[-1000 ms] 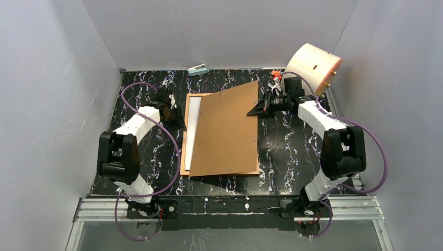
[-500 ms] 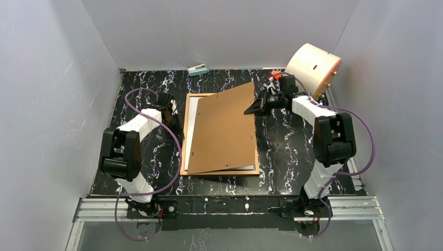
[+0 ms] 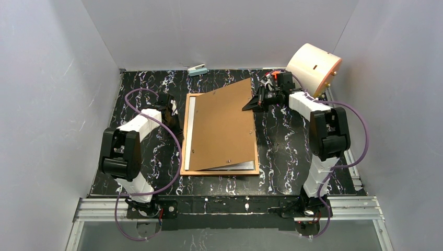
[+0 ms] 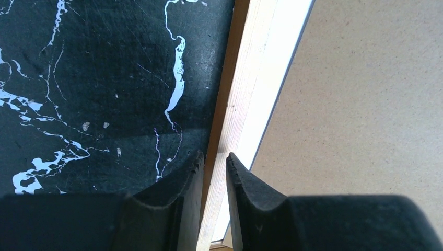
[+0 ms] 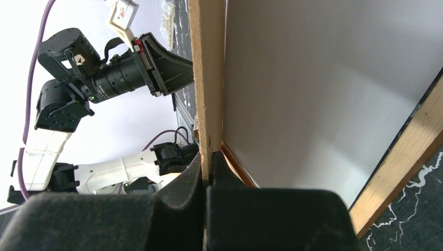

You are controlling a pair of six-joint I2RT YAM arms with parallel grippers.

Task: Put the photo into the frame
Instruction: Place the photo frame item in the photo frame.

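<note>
Lying flat: thin orange-brown wooden frame (image 3: pixel 230 172)

Wooden frame (image 3: pixel 219 172), seemingly fibreboard backing board (image 3: pixel 222 128)

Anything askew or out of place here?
Yes: the backing board lies crooked over the frame. Its right edge is held up by the right gripper, and the photo, white back up, is uncovered along the left side.

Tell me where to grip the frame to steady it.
Take the frame by its bare left rail, from above, one finger outside and one inside. That rail is thin and lies flat, and the backing board hangs over the right side. The left gripper is at that rail.
</note>
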